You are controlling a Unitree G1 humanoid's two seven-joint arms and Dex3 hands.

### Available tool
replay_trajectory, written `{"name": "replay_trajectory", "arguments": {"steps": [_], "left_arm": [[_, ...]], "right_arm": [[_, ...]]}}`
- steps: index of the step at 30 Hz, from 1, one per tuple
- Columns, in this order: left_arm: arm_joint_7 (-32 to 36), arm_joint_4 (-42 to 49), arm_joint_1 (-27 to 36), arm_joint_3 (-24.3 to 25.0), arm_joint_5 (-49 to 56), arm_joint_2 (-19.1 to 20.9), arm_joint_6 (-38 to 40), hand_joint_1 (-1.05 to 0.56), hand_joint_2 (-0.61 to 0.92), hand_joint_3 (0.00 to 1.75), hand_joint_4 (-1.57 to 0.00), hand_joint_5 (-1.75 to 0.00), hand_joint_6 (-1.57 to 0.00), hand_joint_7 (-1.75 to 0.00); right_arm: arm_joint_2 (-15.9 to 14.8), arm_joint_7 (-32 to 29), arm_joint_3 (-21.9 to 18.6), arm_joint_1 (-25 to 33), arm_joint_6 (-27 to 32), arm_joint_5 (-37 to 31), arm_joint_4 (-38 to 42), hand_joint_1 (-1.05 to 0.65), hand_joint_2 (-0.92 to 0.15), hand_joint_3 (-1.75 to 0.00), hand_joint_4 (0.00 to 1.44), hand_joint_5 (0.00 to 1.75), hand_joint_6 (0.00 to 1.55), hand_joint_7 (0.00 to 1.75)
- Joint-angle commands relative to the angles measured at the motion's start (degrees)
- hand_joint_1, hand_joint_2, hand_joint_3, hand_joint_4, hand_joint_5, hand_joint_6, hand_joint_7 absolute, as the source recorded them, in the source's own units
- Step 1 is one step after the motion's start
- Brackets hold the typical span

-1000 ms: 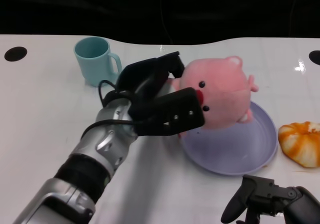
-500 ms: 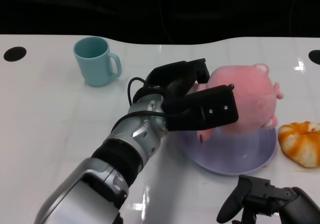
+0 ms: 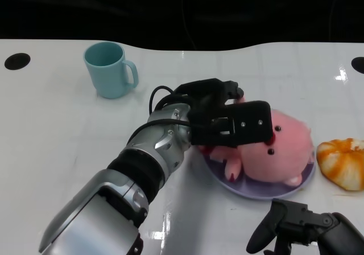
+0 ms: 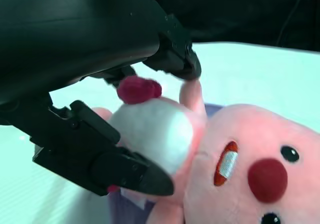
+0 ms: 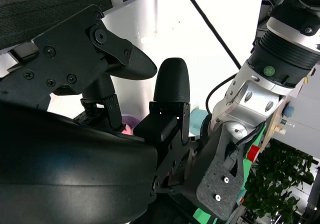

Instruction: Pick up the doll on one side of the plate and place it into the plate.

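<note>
Fingers [image 4: 125, 171] of the left robot hand [image 3: 224, 121] are opening around the pink plush pig doll [image 3: 273, 152], with one broad black finger lying across its upper side in the head view. In the left wrist view the black fingers stand apart on both sides of the white belly of the doll, beside a small dark red tuft; its open mouth, red nose and black eyes are visible close to them. The silver left forearm [image 3: 151, 158] reaches across the white desk [image 3: 57, 130] from the lower left toward the middle.

The doll lies on its back in the round lilac plate [image 3: 227, 181], and it covers most of the plate, so only the near rim and the left part stay visible. One pink foot of the doll points to the near rim.

Just right of the plate, an orange and white round soft object [image 3: 342, 162] rests on the desk, close to the plate edge but I cannot tell if it touches. Well apart, at the far left, a light teal mug with a handle [image 3: 109, 70] stands upright.

The right robot hand [image 3: 304, 232] is low at the near right edge, above the desk and apart from the plate. It holds nothing, and in the right wrist view its black fingers [image 5: 170, 91] are spread apart.
</note>
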Motion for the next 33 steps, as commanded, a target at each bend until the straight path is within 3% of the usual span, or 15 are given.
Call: {"name": "replay_trajectory", "arguments": {"steps": [1, 6, 16, 24, 33], "left_arm": [[-2.51, -1.25, -2.37, -1.38, 1.06, 1.16, -0.65, -0.92, 0.92, 0.44, 0.0, -0.03, -0.05, 0.0], [-2.71, -2.81, -1.81, -2.51, 2.0, 2.27, -1.46, -1.04, 0.92, 0.51, 0.0, 0.0, 0.0, 0.0], [-4.4, -14.4, 2.97, -1.59, 1.21, 7.39, -3.21, -1.05, 0.92, 0.56, 0.0, 0.0, 0.0, 0.0], [-8.41, -30.06, 10.85, 1.47, -1.5, 13.07, -3.51, -1.02, 0.92, 0.52, -0.01, -0.01, -0.01, 0.0], [-9.81, -45.95, 21.63, 7.35, -7.39, 17.32, -5.54, -0.91, 0.92, 0.39, -0.17, -0.14, -0.17, -0.09]], "right_arm": [[-0.36, -0.07, -0.37, 0.09, -0.57, 0.46, -0.09, -0.09, -0.51, -1.11, 0.7, 1.62, 0.64, 1.25], [-0.47, 0.02, -0.61, -0.07, -0.9, 0.63, 0.28, -0.09, -0.52, -1.1, 0.7, 1.62, 0.64, 1.25], [-0.98, 0.96, -1.86, -0.06, -0.84, 2.21, 0.4, -0.09, -0.54, -1.09, 0.68, 1.64, 0.63, 1.24], [-1.45, 1.74, -2.86, 0.12, -1.04, 2.9, 0.27, -0.08, -0.54, -1.08, 0.66, 1.64, 0.62, 1.25], [-1.72, 2.09, -3.62, 0.2, -1.56, 3.33, 0.83, -0.09, -0.56, -1.05, 0.66, 1.63, 0.61, 1.24]]}}
